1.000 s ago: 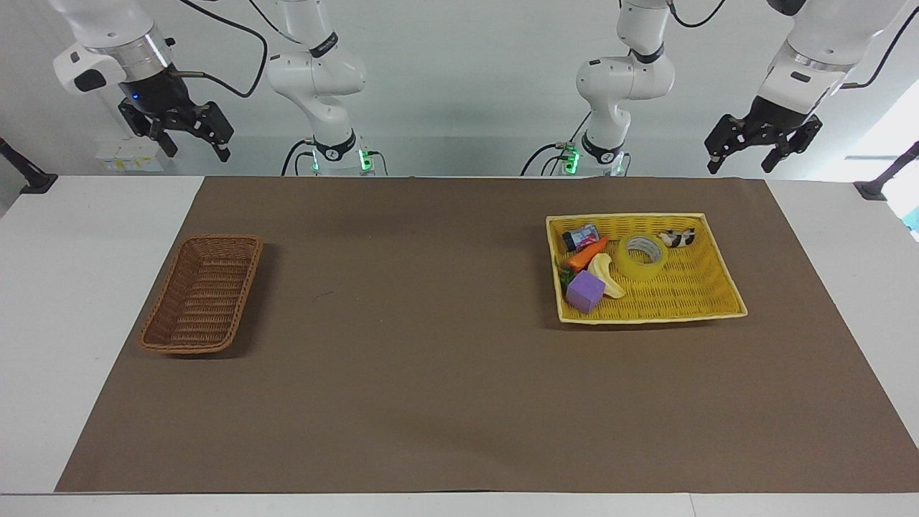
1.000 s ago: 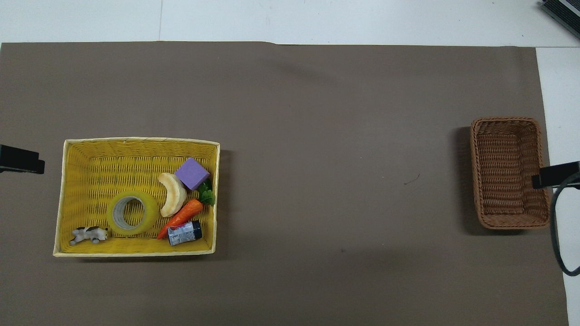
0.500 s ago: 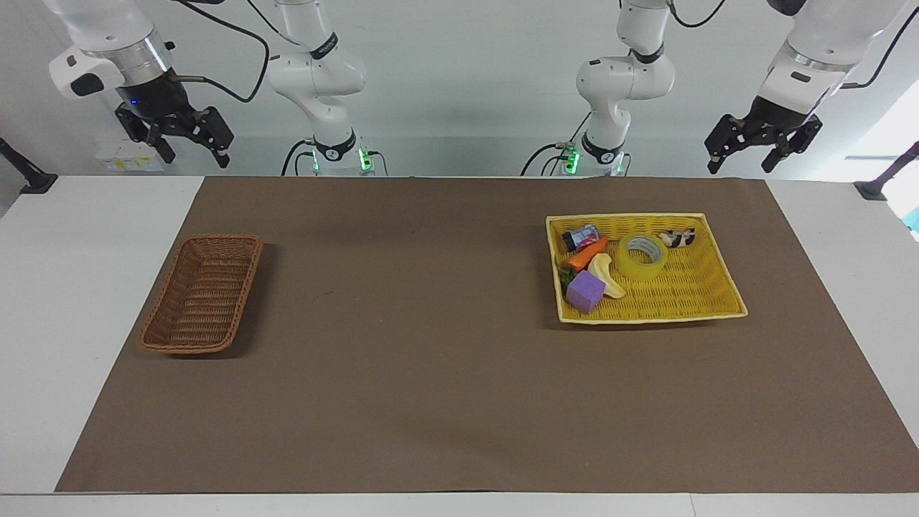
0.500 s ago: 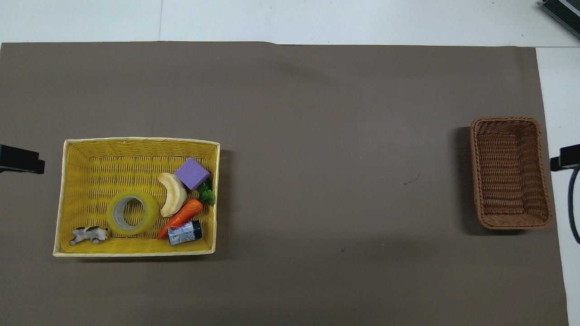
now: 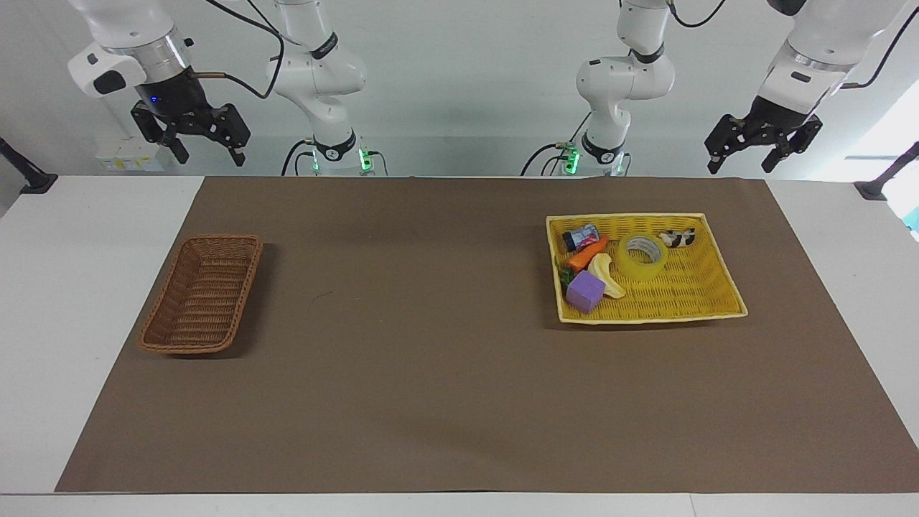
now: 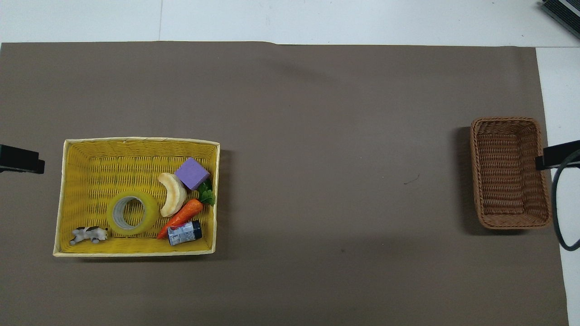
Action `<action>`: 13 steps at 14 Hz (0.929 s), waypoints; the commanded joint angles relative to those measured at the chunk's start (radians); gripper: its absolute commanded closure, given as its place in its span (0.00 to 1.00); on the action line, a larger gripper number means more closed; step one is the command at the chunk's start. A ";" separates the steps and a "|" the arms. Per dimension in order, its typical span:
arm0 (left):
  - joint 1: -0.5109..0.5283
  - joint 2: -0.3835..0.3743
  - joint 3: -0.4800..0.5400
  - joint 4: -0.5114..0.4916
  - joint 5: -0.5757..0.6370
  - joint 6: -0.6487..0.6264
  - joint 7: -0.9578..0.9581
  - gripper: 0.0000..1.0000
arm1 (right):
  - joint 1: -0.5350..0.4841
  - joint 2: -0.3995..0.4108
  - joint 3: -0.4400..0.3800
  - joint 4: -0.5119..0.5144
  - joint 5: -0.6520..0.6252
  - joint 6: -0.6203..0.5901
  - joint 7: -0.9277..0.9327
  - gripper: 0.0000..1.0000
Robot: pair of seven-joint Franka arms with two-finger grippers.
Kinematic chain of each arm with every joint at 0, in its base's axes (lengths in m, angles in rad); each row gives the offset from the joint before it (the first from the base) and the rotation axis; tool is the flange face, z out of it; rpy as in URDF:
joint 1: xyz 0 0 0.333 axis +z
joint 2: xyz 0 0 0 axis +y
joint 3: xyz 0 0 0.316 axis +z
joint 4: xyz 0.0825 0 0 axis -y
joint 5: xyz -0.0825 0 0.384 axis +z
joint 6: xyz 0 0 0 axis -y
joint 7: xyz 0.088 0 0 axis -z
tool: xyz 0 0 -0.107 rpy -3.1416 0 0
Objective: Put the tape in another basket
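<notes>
The overhead view's edges cut off both tools, left tool (image 6: pixel 21 159) and right tool (image 6: pixel 557 155).

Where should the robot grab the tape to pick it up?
Probably from straight above, pinching one side of the ring: one finger in the hole, one outside. The tape lies flat in the yellow tray with its hole facing up. The side away from the banana looks freest.
</notes>
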 commanded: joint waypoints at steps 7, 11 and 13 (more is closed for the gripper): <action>0.042 -0.013 -0.003 -0.094 -0.014 0.094 0.063 0.00 | -0.009 0.002 0.004 0.008 -0.001 -0.005 0.010 0.00; 0.074 -0.013 -0.003 -0.209 -0.014 0.220 0.135 0.00 | -0.009 0.002 0.004 0.008 -0.001 -0.005 0.010 0.00; 0.091 -0.010 -0.003 -0.266 -0.014 0.292 0.172 0.00 | -0.012 0.002 0.004 0.008 -0.003 -0.005 0.008 0.00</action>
